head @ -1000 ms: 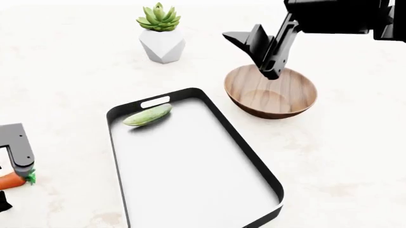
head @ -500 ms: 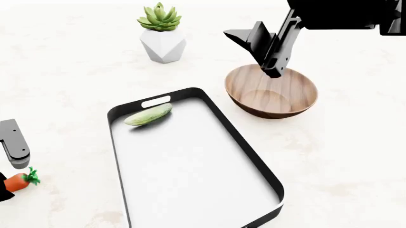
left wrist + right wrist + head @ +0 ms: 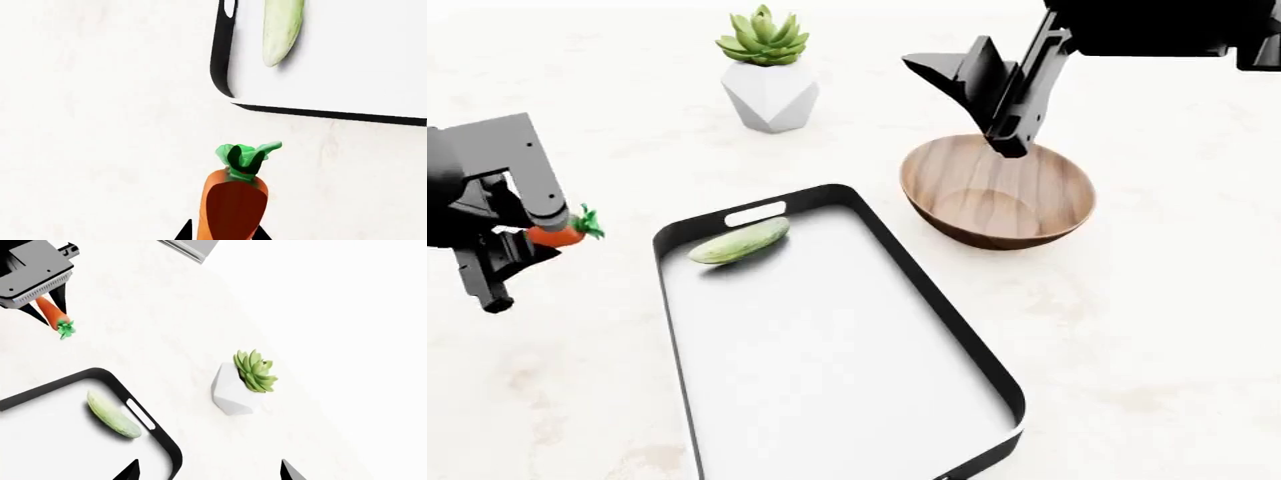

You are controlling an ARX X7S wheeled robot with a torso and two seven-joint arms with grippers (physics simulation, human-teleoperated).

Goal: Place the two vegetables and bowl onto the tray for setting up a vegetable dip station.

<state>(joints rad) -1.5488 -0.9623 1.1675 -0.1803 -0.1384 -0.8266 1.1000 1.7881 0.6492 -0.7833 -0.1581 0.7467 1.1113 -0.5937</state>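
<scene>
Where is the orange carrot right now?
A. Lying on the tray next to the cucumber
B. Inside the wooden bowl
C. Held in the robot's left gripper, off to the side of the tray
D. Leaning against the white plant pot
C. The carrot sits between the fingers of the left gripper, outside the tray, where only the cucumber lies.

The light-green cucumber (image 3: pixel 738 241) lies flat on the white floor of the black-rimmed tray (image 3: pixel 948 312), just beside its handle slot. The small orange carrot (image 3: pixel 561 233) with a green leafy top is pinched in the left claw (image 3: pixel 531 236), off the tray's side. The brown wooden bowl (image 3: pixel 998 192) sits upright on the table (image 3: pixel 1148 330) beside the tray.
</scene>
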